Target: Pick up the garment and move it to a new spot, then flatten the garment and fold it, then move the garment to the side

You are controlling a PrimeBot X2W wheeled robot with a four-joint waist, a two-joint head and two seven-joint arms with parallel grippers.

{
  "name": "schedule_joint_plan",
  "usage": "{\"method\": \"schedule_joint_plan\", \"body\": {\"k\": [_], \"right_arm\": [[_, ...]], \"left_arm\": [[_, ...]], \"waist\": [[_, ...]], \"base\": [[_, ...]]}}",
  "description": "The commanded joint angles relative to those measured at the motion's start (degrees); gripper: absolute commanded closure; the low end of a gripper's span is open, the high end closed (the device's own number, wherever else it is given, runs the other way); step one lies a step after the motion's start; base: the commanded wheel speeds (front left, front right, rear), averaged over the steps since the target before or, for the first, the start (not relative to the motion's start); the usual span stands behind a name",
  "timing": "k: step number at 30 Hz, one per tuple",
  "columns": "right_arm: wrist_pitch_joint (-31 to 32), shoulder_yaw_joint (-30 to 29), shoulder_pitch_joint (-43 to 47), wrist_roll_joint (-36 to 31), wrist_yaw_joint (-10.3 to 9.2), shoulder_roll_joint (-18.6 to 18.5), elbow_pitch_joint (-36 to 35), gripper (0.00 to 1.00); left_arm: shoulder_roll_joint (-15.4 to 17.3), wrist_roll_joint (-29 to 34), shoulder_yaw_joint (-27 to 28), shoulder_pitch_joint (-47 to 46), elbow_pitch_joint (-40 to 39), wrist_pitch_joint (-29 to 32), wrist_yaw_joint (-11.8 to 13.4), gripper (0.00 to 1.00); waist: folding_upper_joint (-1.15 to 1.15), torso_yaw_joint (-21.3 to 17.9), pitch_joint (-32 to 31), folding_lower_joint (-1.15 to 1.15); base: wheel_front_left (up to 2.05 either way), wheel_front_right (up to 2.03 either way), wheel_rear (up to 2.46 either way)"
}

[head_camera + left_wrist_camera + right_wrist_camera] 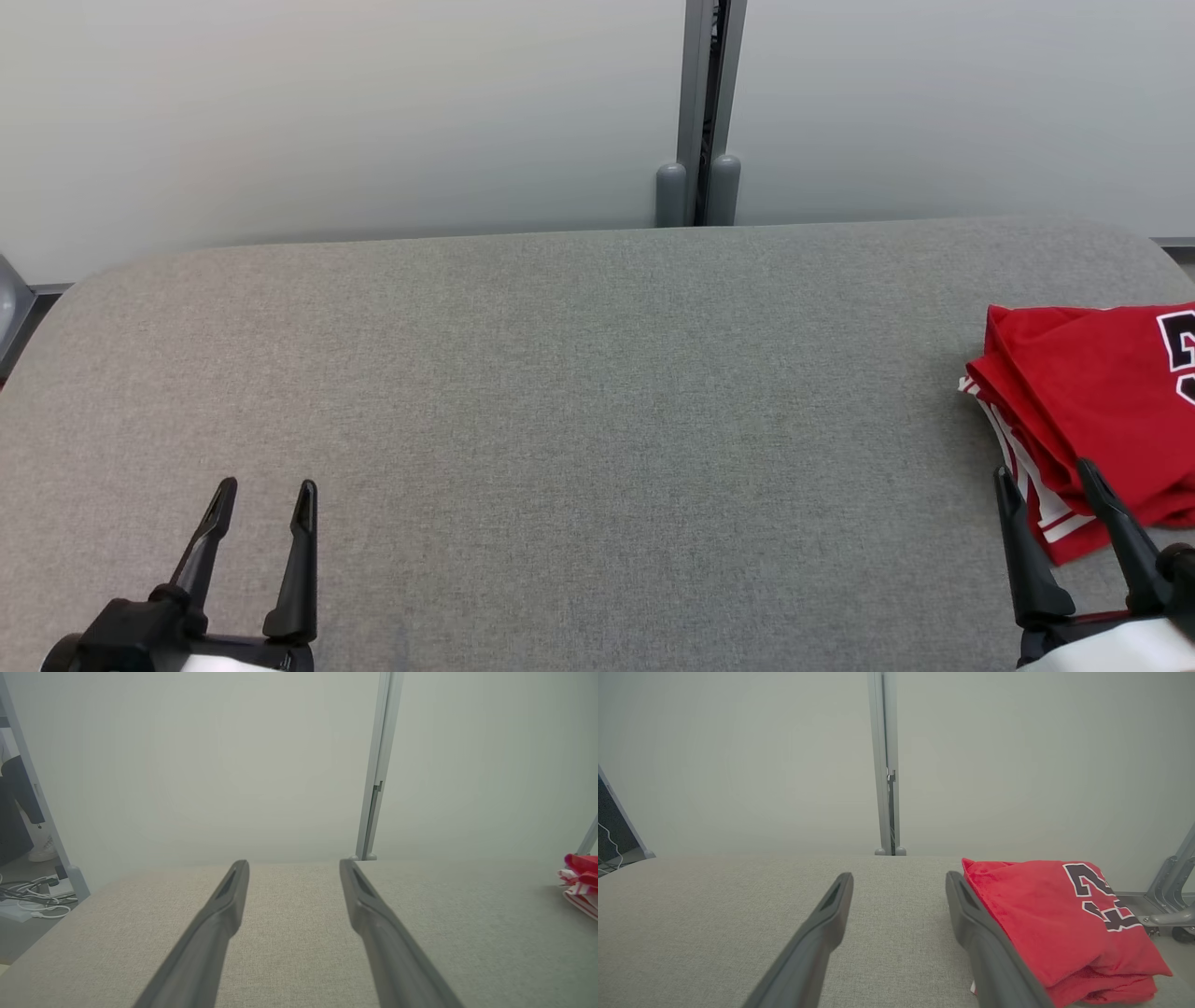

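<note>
At the right edge of the grey table [560,373] lay the folded red garment [1092,392], the right gripper [1044,469] just beside it, jaws spread and empty. The left gripper [267,487] hovered well apart, jaws spread too. The right wrist view showed dark numerals [1097,896] on top; the left wrist view caught cables [37,900] on the floor [23,940]

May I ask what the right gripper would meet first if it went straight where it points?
Likely the red garment, its edge close beside one finger; between the fingers the table looks free to the wall.
</note>
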Motion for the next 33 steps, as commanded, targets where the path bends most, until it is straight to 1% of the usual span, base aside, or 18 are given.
{"method": "schedule_joint_plan", "body": {"k": [1, 15, 33], "right_arm": [[0.29, -0.26, 0.85, -0.15, 0.02, -0.10, -0.56, 0.00], [0.98, -0.71, 1.51, 0.42, 0.02, 0.00, -1.48, 0.00], [0.84, -0.04, 0.91, 0.95, 0.02, 0.31, -0.27, 0.00]], "left_arm": [[0.36, 0.19, -0.02, 0.96, 0.09, 0.02, 0.31, 0.00], [0.46, -0.96, -0.48, 1.35, 0.38, 1.23, 0.85, 0.00], [1.08, -1.77, -0.54, 1.68, 1.00, 1.36, 1.49, 0.00]], "waist": [[0.00, -0.16, -0.29, 0.00], [0.00, -0.64, -0.93, 0.00], [0.00, -0.74, -1.11, 0.00]], "base": [[0.00, 0.00, 0.00], [0.00, 0.00, 0.00], [0.00, 0.00, 0.00]]}}
